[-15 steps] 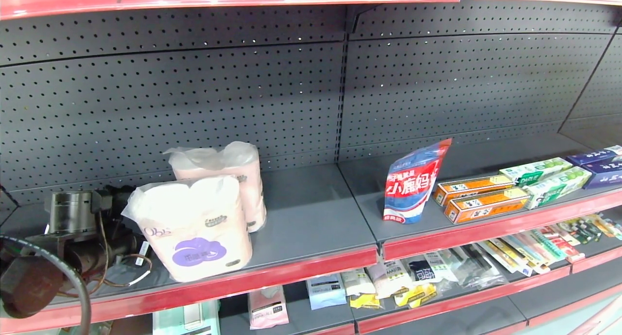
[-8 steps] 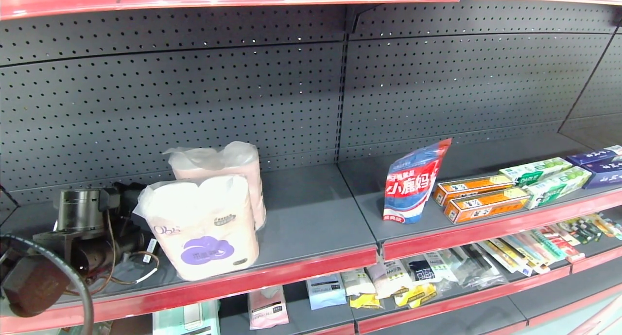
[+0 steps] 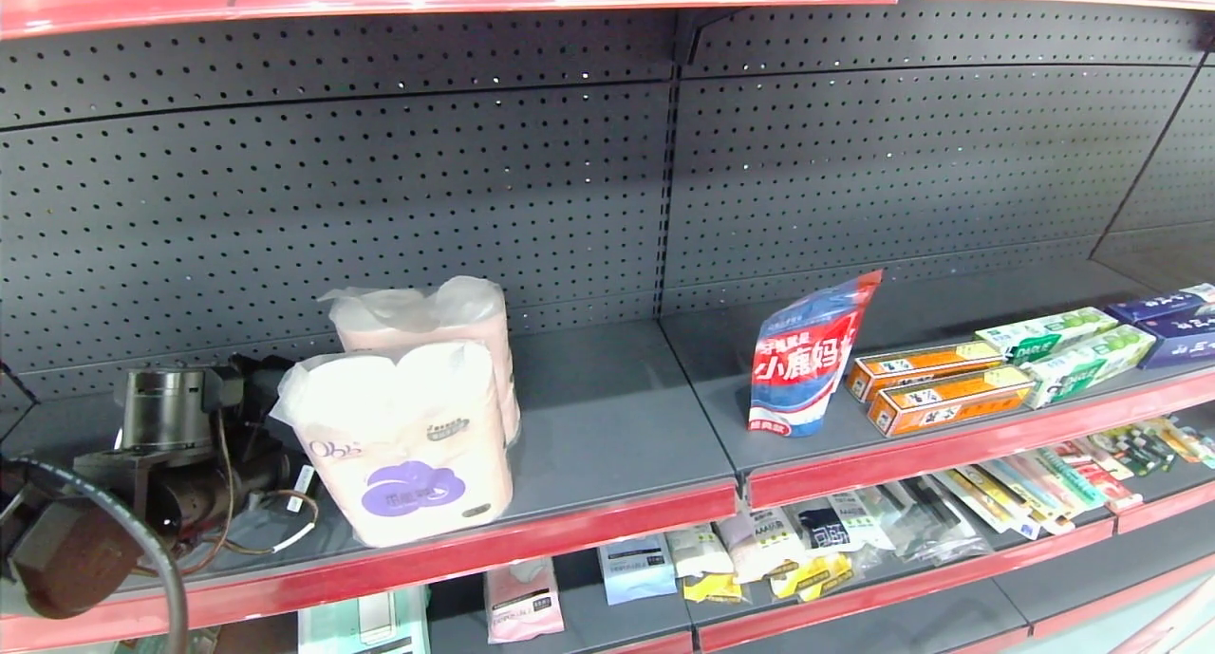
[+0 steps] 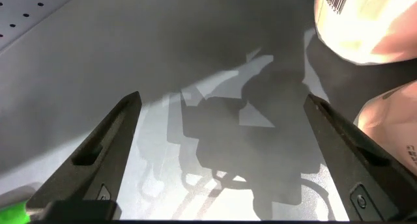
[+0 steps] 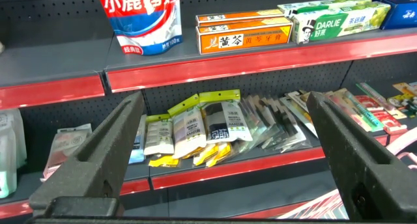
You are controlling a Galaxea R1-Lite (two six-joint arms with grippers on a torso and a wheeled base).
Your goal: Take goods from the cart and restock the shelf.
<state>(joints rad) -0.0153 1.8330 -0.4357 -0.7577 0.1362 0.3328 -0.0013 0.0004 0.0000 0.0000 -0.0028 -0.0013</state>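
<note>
– Grey perforated back panel (image 3: pixel 380 189), and a flat grey metal shelf board with a red front lip (image 3: pixel 617 426). Where is the stock, from the head view?
– A soft white plastic-wrapped pack of paper rolls with a purple cloud label (image 3: pixel 399 445) stands upright near the lip. It is close in front of a second, pinkish wrapped roll pack (image 3: pixel 460 331). The left arm (image 3: pixel 171 445) sits just beside the white pack, on its left. Farther right are a red-and-blue stand-up pouch (image 3: pixel 802 360) and flat orange cartons (image 3: pixel 935 388).
– And the left wrist view?
– The left gripper (image 4: pixel 223 100) has its black fingers spread wide, with nothing between them and only bare board beneath. A pale wrap with a barcode (image 4: pixel 365 22) lies just beside one finger; I cannot tell which pack it belongs to.
– So the pack is set down, and the step is getting clear of it?
– That is my judgement. Keep the fingers spread and draw back along the board, away from the wrap. That film looks loose and could catch, and a light pack so near the lip would tip or slide off easily.
– Right wrist view?
– The right gripper (image 5: pixel 226 97) is also parted and empty. It faces the small flat packets on the lower shelf (image 5: pixel 208 129), with the pouch (image 5: pixel 140 15) above. Better to leave it parked until the left arm is out.
</note>
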